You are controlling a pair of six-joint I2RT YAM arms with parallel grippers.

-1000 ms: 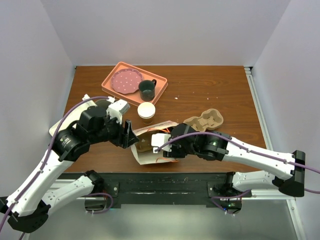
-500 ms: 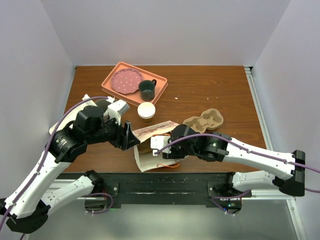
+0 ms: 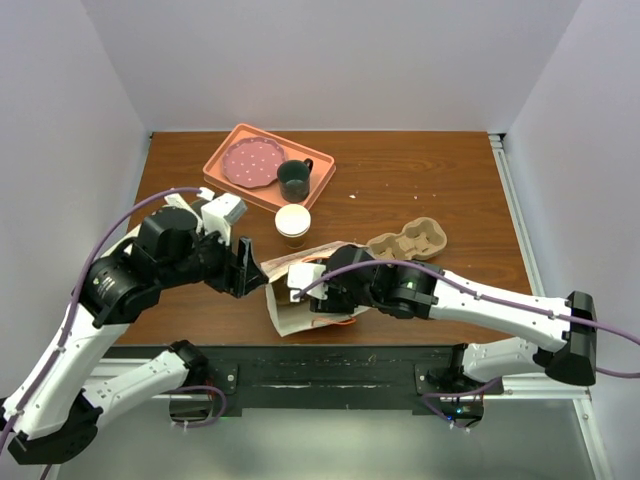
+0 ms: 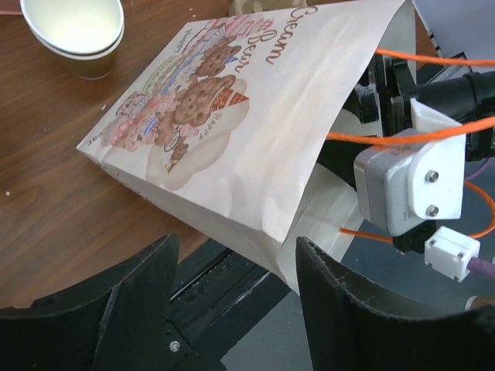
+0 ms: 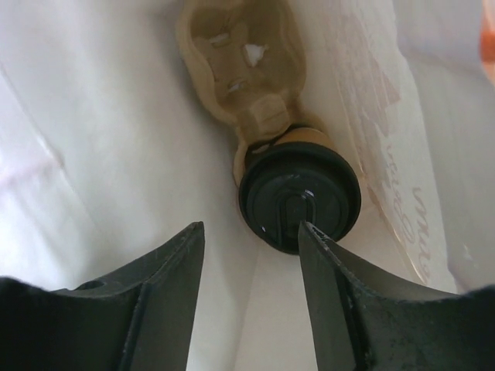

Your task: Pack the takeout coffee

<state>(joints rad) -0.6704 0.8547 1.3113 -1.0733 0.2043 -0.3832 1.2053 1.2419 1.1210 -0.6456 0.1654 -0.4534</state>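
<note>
While my right tool (image 5: 249, 232) sits inside the paper bag (image 4: 255, 131), jaws apart and empty, the takeout coffee (image 5: 299, 197) lies straight ahead just past its tips, lid toward me, in the carrier (image 5: 240, 46); my left tool (image 4: 236, 243) is open too.

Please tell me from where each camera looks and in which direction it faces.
Top external: above and behind, facing down on the table; the left arm and right arm meet at the paper bag.
Left wrist: on the left arm, facing the bag's printed outside; fingers of the left gripper at the bottom.
Right wrist: at the bag's mouth, facing in at the takeout coffee in a pulp carrier; the right gripper below.
Shared: all three show the bag; only the right wrist sees the coffee.
</note>
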